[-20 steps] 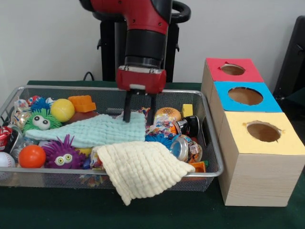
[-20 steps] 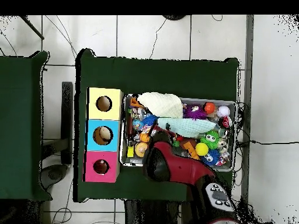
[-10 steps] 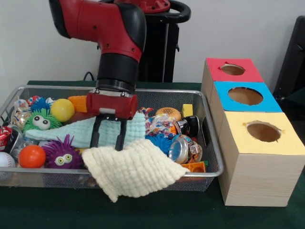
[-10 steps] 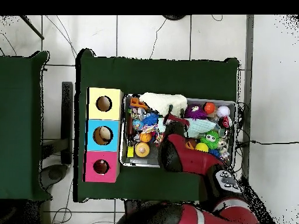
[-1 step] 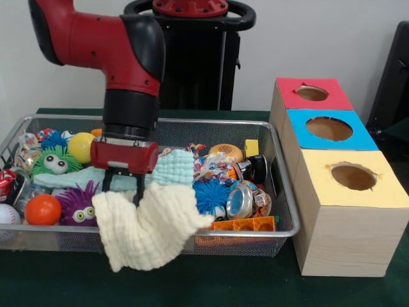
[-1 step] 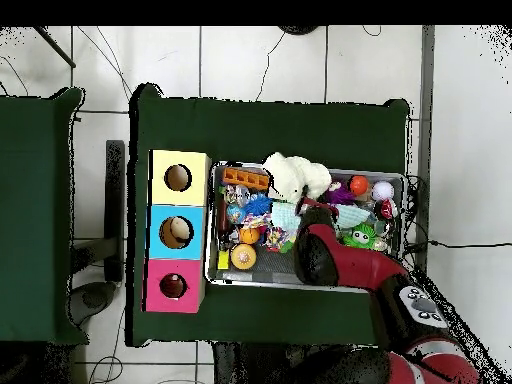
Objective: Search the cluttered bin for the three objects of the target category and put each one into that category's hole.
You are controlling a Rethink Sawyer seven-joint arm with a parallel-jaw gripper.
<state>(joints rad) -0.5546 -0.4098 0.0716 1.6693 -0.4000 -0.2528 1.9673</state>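
Note:
My gripper (image 5: 121, 190) hangs low over the left half of the wire bin (image 5: 281, 192), open, with its fingers (image 5: 106, 182) dipping behind a cream waffle cloth (image 5: 150, 227). That cloth is bunched against the fingers and drapes over the bin's front rim. A mint cloth (image 5: 174, 167) lies crumpled just right of the gripper. In the overhead view the arm covers the gripper, and the cream cloth (image 6: 292, 177) sits at the bin's top edge. An orange block (image 5: 243, 224) and a blue spiky ball (image 5: 211, 194) lie uncovered.
Red (image 5: 311, 93), blue (image 5: 329, 128) and yellow (image 5: 353, 176) boxes with round holes stand right of the bin. Left of the gripper lie an orange ball (image 5: 43, 209), a purple fuzzy toy (image 5: 82, 208), a green fuzzy toy (image 5: 54, 161) and a yellow ball (image 5: 83, 147).
My gripper has swept left and toward the front rim, dragging the cream cloth with it. The mint cloth has hardly changed. The orange block and blue spiky ball have come into sight.

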